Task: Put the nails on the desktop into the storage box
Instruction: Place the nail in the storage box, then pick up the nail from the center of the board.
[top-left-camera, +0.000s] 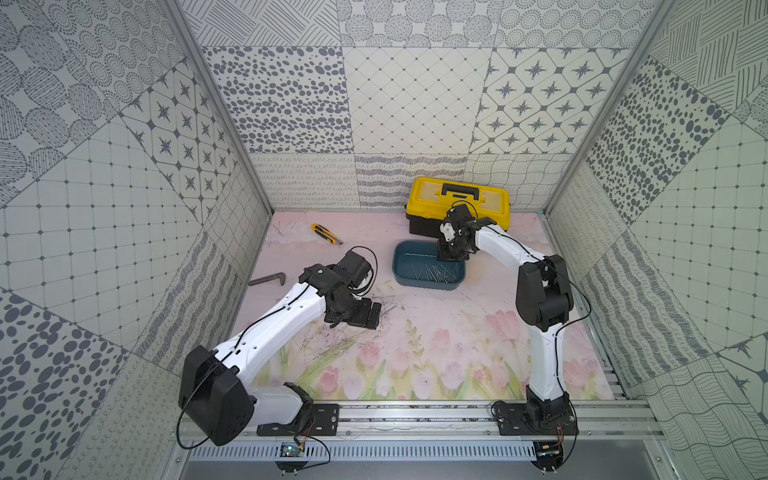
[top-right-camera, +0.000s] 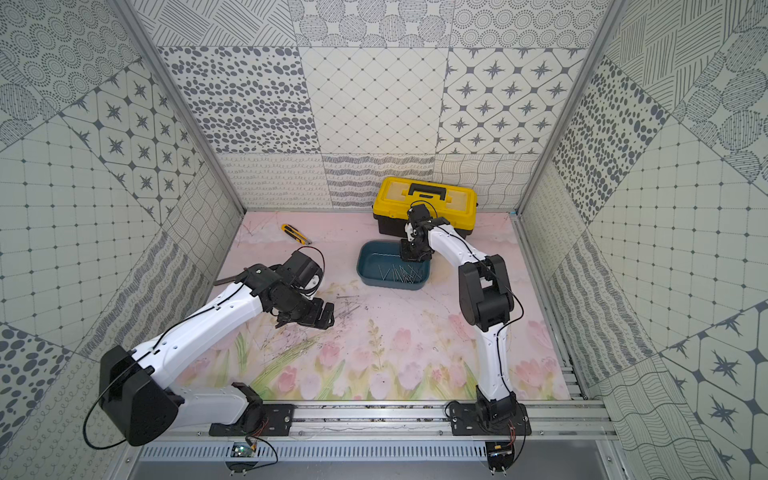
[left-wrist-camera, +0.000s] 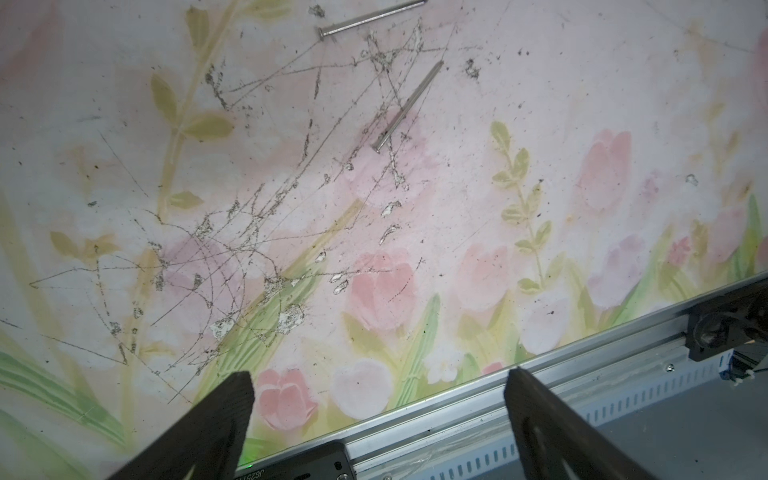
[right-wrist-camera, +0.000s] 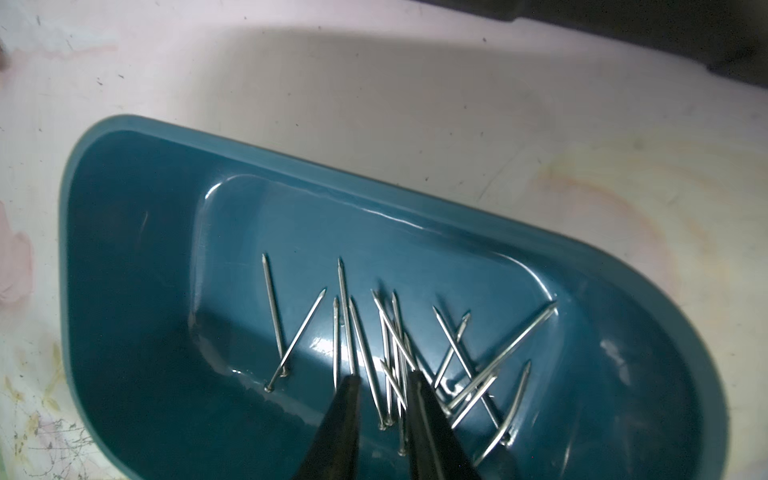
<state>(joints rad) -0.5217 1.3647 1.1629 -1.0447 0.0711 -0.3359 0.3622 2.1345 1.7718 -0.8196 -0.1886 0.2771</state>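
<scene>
R gripper (right-wrist-camera: 382, 380) hangs low over the storage box (right-wrist-camera: 124, 249), jaws a slit apart w/ nothing pinched; I read it as a drop spot above the nails (right-wrist-camera: 395, 345) piled inside. L gripper (left-wrist-camera: 378, 374) gapes wide, empty, near two loose nails (left-wrist-camera: 409, 106) on the desktop (left-wrist-camera: 540, 104), prob. my next pick. Toolbox (top-left-camera: 457, 199) crowds the box's far side; knife (top-left-camera: 327, 234) & L-bar (top-left-camera: 268, 279) lie well clear.

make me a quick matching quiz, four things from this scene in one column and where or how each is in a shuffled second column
1. teal-blue plastic storage box
2. yellow-and-black plastic toolbox
3. yellow-and-black utility knife
4. left gripper

a. lid shut, by the back wall
b. jaws wide apart
c. holds thin grey metal nails
d. lies flat nearest the back left corner

Pairs: 1-c, 2-a, 3-d, 4-b
</scene>
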